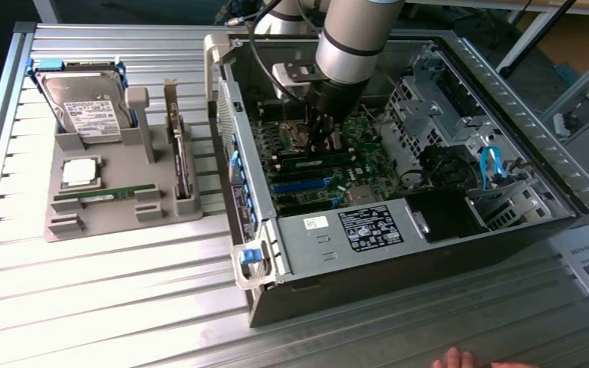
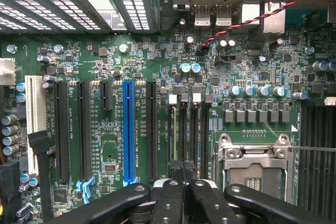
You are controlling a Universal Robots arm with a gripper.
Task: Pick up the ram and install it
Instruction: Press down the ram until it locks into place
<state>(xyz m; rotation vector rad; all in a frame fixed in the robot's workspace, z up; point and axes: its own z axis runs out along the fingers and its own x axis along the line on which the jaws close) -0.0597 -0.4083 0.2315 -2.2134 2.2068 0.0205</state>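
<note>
One slim green ram (image 1: 105,193) stick lies flat in the grey holder tray, beside the computer case.

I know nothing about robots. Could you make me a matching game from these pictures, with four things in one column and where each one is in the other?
Things:
1. hard drive
2. green ram stick
3. gripper
4. hand

Places:
A. inside the open computer case, down over the circuit board
B. at the bottom edge of the exterior view, on the table
C. propped up on the stand of the grey tray
D. lying flat in a slot of the grey tray, next to the silver chip

Pairs: 1-C, 2-D, 3-A, 4-B
</note>
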